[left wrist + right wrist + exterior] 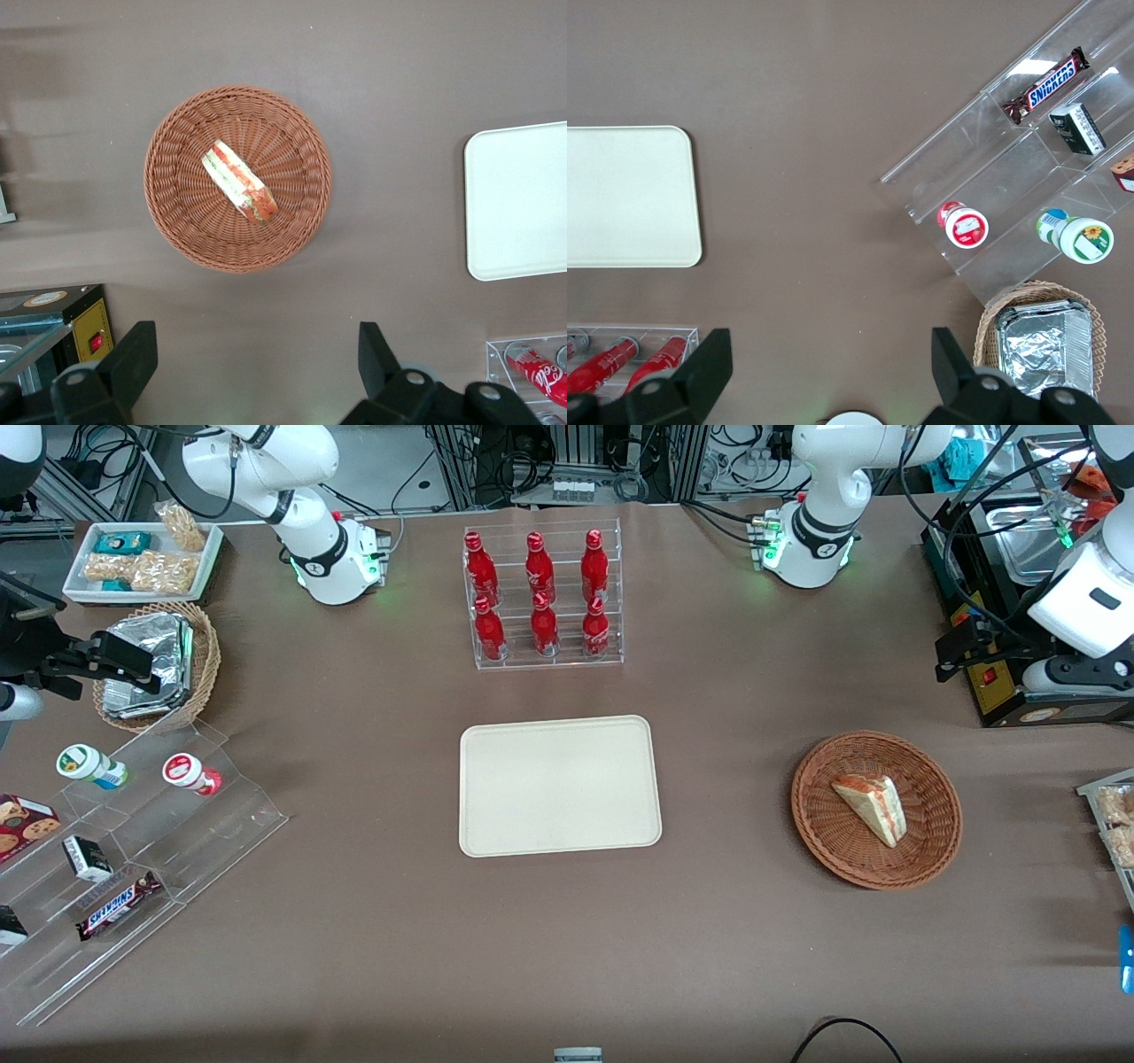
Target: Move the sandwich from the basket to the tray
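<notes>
Front view, read from the parked arm's end of the table toward the working arm's: the tray [560, 786] is lying bare at the table's middle, the basket [876, 810] is sitting well apart from it, and the sandwich [871, 807] is resting inside the basket, about at its middle. The gripper [961, 648] is hanging high near the black appliance [1028, 602], farther from the front camera than the basket and clear of it.

Left wrist view: the two fingers [133, 359] are standing wide apart with nothing between them, looking down on the basket [237, 178] and the sandwich [239, 181], whose red and green cut edge is facing up.

Judged from these views, the approach is only beginning. A clean pick is likely calling for centring over the wedge, turning the wrist so the fingers are closing across the two bread faces and not along the long cut edge, and descending without catching the wicker rim. A soft wedge is probably needing a gentle squeeze.

Only the wrist view is showing the filling stripes and the finger spread; only the front view is showing the whole tray and the gripper's height over the table.
</notes>
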Action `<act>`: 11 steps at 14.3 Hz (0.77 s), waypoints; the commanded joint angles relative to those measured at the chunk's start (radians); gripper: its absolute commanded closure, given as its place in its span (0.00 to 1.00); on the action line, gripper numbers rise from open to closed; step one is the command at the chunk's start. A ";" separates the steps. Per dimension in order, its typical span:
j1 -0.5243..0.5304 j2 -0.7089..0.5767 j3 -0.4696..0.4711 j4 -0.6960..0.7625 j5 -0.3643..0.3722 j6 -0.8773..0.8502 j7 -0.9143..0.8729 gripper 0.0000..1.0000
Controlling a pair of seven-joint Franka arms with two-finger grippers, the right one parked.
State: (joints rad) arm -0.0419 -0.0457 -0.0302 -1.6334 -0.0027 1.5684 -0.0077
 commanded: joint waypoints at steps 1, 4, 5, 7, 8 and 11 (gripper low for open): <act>-0.010 0.006 0.006 -0.020 0.015 -0.004 -0.006 0.00; -0.009 0.061 0.009 -0.057 0.021 0.015 -0.006 0.00; -0.009 0.081 0.009 -0.090 0.023 0.056 -0.008 0.00; -0.006 0.086 0.013 -0.231 0.023 0.216 -0.008 0.00; -0.006 0.084 0.024 -0.300 0.023 0.305 -0.008 0.00; -0.006 0.108 0.046 -0.471 0.012 0.568 -0.009 0.00</act>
State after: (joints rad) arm -0.0411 0.0836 -0.0001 -1.9959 0.0081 2.0148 -0.0086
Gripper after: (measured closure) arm 0.000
